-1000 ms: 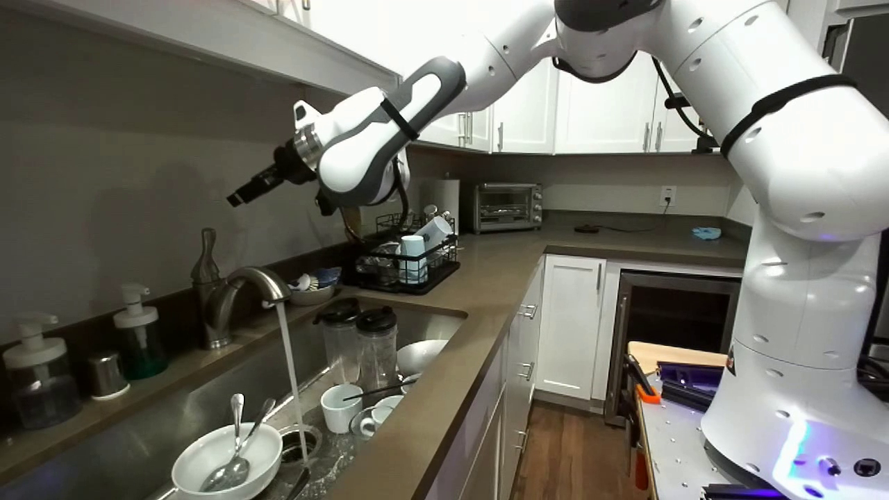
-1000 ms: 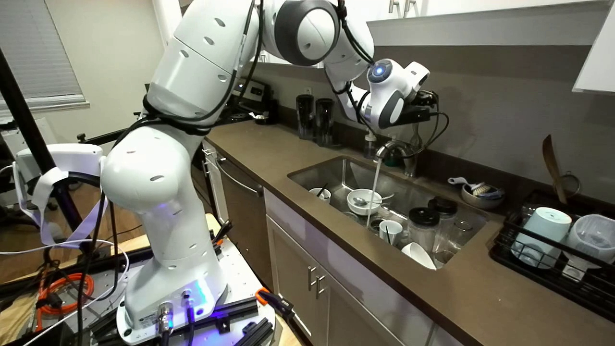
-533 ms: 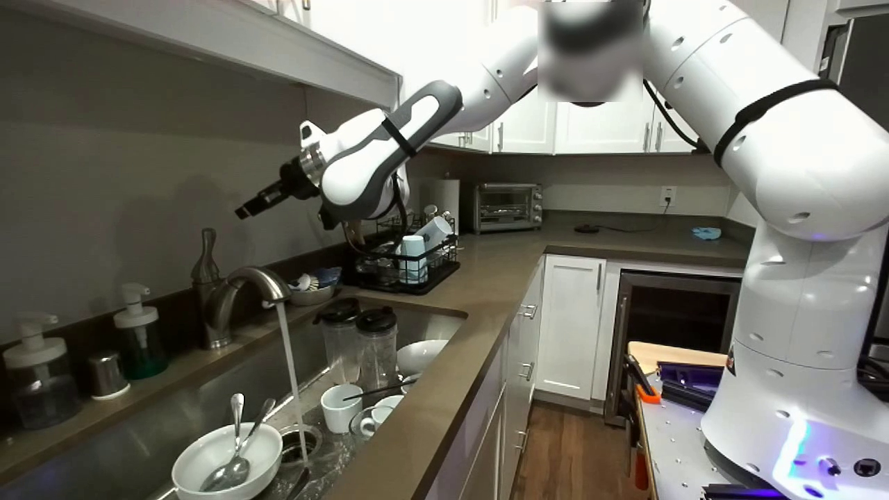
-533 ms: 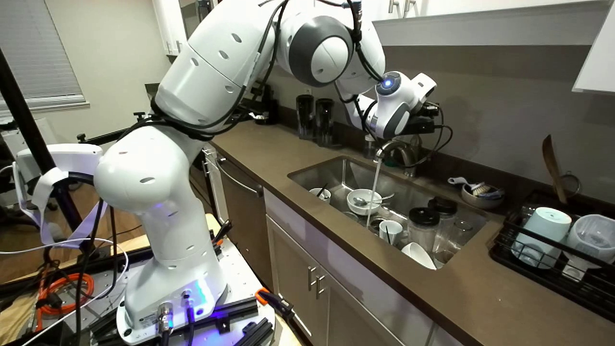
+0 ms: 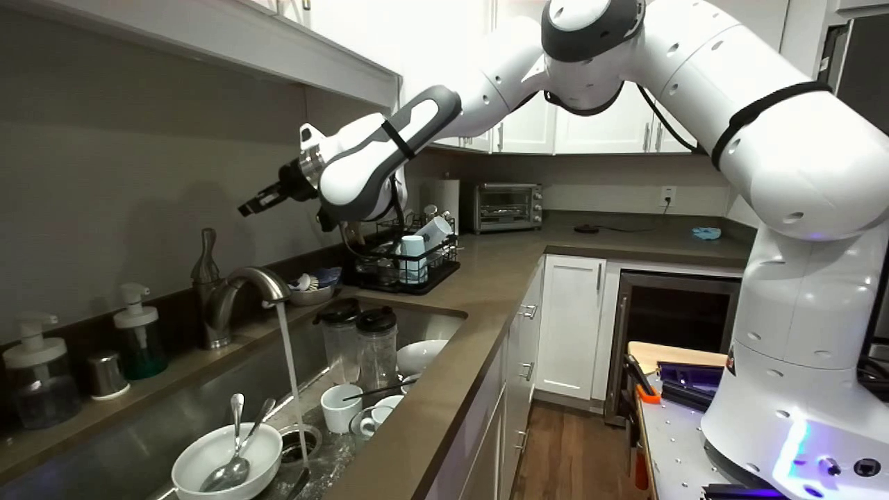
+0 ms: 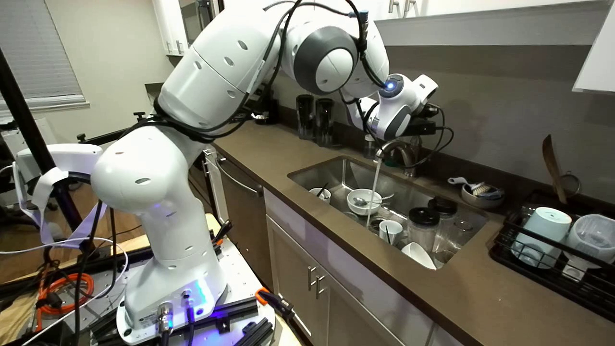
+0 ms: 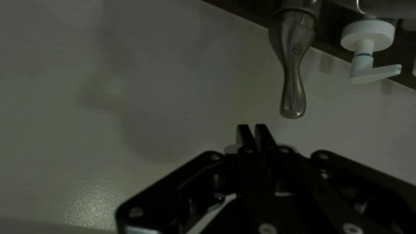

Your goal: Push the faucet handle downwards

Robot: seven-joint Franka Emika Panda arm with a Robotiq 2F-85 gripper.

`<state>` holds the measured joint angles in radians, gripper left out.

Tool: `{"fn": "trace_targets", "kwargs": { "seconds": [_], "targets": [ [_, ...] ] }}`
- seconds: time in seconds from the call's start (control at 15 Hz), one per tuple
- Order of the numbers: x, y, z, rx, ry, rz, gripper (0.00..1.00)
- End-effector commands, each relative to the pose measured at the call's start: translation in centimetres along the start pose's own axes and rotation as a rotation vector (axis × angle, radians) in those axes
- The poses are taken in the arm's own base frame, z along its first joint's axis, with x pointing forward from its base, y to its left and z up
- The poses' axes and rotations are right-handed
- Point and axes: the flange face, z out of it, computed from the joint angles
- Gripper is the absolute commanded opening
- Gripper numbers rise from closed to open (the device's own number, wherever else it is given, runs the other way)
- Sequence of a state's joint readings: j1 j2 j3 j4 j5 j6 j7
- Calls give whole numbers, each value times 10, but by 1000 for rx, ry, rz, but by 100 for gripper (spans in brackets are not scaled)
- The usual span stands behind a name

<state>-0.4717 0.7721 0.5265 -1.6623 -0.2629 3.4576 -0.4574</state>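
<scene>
The faucet handle [image 5: 206,255] is a slim grey metal lever, standing upright on top of the faucet body at the wall. Water runs from the arched spout [image 5: 258,278]. My gripper [image 5: 243,210] hangs in the air above and slightly wall-right of the handle's tip in an exterior view, apart from it. In the wrist view, which looks upside down, the handle [image 7: 292,71] points towards the gripper [image 7: 252,127]. Its fingers are drawn together with only a thin slit between them and nothing held. The wrist hides the fingertips in an exterior view where the spout [image 6: 396,145] shows.
Soap bottles [image 5: 137,319] and a small metal cylinder [image 5: 107,376] stand beside the faucet. Below lies the sink with a white bowl [image 5: 191,479], mugs and two black-lidded jars [image 5: 377,347]. A bowl of brushes [image 6: 480,199] and a dish rack [image 6: 504,254] are farther along the counter.
My arm has come down, and the gripper has shifted slightly lower and to the right in an exterior view. Its jaws have come together. The handle and the running water look the same.
</scene>
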Motion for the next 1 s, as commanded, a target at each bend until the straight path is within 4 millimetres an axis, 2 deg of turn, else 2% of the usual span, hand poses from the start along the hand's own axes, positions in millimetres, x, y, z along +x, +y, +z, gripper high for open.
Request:
{"fn": "trace_targets", "kwargs": {
  "seconds": [0.0, 0.53, 0.93],
  "targets": [
    [4, -7, 10, 18, 29, -18, 0],
    [6, -23, 28, 22, 35, 6, 0],
    [4, -48, 34, 42, 11, 4, 0]
  ]
}}
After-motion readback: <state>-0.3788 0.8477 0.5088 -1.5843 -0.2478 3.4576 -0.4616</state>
